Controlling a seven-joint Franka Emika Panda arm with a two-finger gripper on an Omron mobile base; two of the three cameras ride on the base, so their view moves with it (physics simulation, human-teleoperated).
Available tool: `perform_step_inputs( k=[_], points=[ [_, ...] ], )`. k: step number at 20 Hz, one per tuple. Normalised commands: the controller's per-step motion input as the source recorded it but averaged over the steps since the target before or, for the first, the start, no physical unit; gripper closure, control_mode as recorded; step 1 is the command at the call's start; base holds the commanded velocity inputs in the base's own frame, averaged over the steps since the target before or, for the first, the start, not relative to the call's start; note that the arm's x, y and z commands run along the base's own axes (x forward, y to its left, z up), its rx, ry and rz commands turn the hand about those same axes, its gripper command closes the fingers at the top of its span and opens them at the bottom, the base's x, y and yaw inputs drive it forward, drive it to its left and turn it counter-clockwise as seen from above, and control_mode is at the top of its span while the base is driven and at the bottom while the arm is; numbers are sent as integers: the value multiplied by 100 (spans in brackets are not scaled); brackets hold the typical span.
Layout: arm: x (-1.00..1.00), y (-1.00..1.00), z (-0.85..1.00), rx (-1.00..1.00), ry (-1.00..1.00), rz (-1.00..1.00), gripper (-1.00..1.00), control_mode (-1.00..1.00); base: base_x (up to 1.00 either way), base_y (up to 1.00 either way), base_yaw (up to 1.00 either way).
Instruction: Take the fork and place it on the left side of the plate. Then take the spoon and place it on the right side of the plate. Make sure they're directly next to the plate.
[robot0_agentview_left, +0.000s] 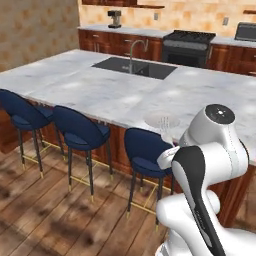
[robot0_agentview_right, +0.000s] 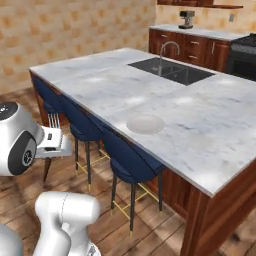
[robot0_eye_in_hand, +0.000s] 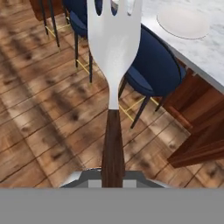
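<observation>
My gripper (robot0_eye_in_hand: 113, 178) is shut on the dark reddish-brown handle of the fork (robot0_eye_in_hand: 113, 48). Its pale tines point up and away from the hand. The hand hangs over the wooden floor, in front of the island's near edge and apart from it. From the left base camera the fork's tines (robot0_agentview_left: 165, 131) rise above the gripper (robot0_agentview_left: 168, 146), just in front of the plate (robot0_agentview_left: 161, 120). From the right base camera the gripper (robot0_agentview_right: 53, 133) and fork (robot0_agentview_right: 54, 120) are far left of the round off-white plate (robot0_agentview_right: 145, 123), which lies near the counter's edge. The spoon is out of view.
Blue stools (robot0_agentview_left: 80, 131) stand along the island's near side, one (robot0_eye_in_hand: 153, 65) directly below the plate (robot0_eye_in_hand: 183, 21). A sink with a faucet (robot0_agentview_left: 134, 67) is set in the marble counter's far half. A stove (robot0_agentview_left: 187, 45) and a coffee machine (robot0_agentview_left: 114, 19) line the back wall.
</observation>
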Motion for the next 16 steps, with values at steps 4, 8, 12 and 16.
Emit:
perform_step_inputs(
  k=[4, 8, 12, 16],
  points=[
    [0, 0, 0, 0, 0, 0, 100, 100, 21, 72, -45],
    [0, 0, 0, 0, 0, 0, 100, 100, 7, 73, -45],
    [0, 0, 0, 0, 0, 0, 100, 100, 6, 72, -45],
    [0, 0, 0, 0, 0, 0, 100, 100, 9, 72, -45]
  ],
)
